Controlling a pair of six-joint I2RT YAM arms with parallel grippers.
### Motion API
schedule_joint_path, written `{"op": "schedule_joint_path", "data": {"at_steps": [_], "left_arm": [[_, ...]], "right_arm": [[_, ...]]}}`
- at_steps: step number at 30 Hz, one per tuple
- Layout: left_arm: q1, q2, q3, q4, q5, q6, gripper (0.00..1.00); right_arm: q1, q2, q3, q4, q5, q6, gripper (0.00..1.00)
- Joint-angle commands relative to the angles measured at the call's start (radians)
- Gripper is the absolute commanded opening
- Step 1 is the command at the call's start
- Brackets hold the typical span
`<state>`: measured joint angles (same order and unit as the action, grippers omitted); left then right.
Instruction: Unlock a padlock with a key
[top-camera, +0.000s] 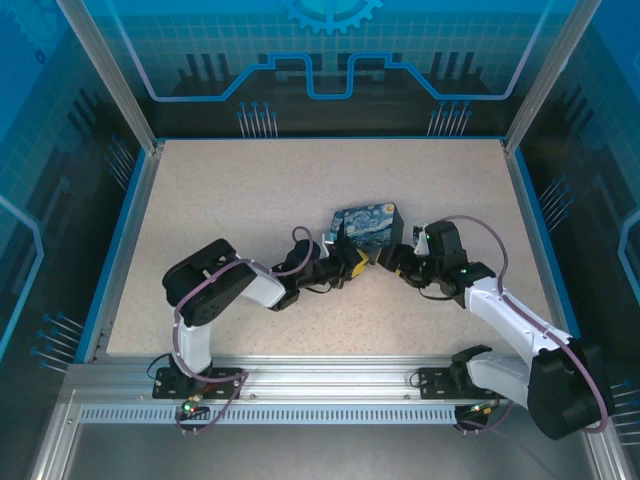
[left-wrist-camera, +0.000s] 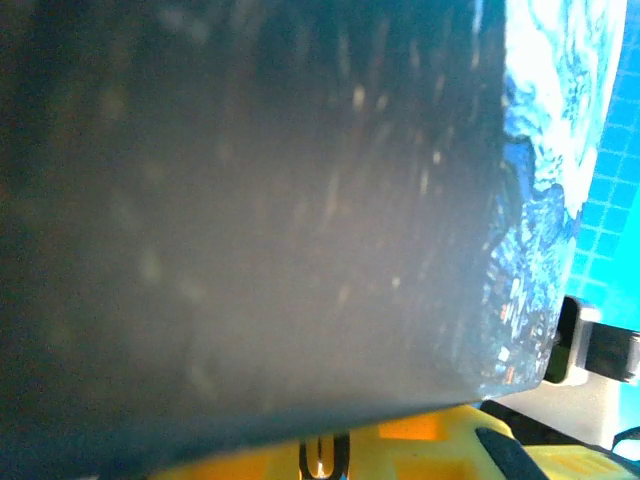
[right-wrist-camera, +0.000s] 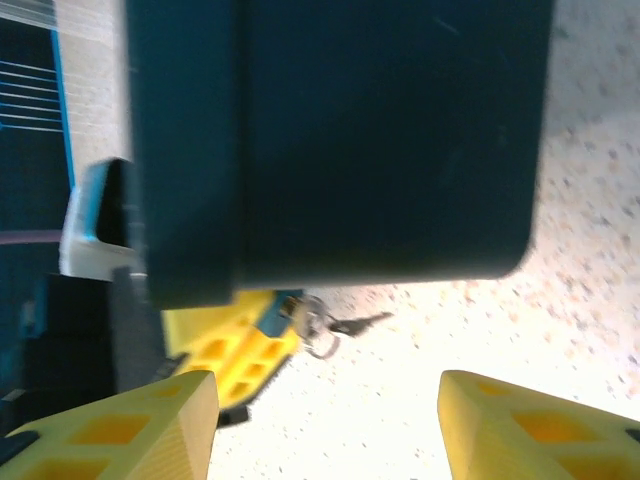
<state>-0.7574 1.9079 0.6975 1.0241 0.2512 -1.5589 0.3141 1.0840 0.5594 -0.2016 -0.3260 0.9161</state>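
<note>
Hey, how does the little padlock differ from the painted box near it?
The padlock is tiny; the painted box is far larger. The padlock has a plain teal body with a metal loop; the painted box carries a swirly blue-and-yellow print. Both are bluish.

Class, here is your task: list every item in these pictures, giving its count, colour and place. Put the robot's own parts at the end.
table: one, speckled beige, under everything.
enclosure panels: several, blue with printed lines, around the table.
box: one, dark blue with a swirly yellow-and-blue print on top, mid-table.
padlock: one, blue-teal with a metal loop, below the box's edge, against a yellow finger of the left hand; whether it is gripped cannot be told.
key: one, dark grey, held up off the table at the left hand's fingertips, beside the padlock's loop.
arms: two, black and white, reaching in from the near edge.
left hand: one, yellow fingers, at the box's near-left side.
right hand: one, yellow fingers spread apart, at the box's right side.
</note>
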Motion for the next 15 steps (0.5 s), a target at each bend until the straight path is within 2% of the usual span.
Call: {"op": "schedule_joint_path", "data": {"at_steps": [1, 5, 9, 15], "left_arm": [[0.012, -0.081, 0.033, -0.174, 0.075, 0.083, 0.0], [0.019, -0.112, 0.062, -0.286, 0.108, 0.114, 0.0], [0.022, -0.114, 0.103, -0.374, 0.145, 0.131, 0.0], [0.024, -0.128, 0.174, -0.537, 0.188, 0.178, 0.0]], "right_arm": [[0.02, -0.06, -0.02, 0.009, -0.006, 0.009, 0.6], [0.051, -0.108, 0.015, -0.073, 0.047, -0.128, 0.62], [0.093, -0.088, 0.067, -0.144, 0.102, -0.252, 0.6], [0.202, -0.016, 0.117, -0.19, 0.218, -0.365, 0.51]]}}
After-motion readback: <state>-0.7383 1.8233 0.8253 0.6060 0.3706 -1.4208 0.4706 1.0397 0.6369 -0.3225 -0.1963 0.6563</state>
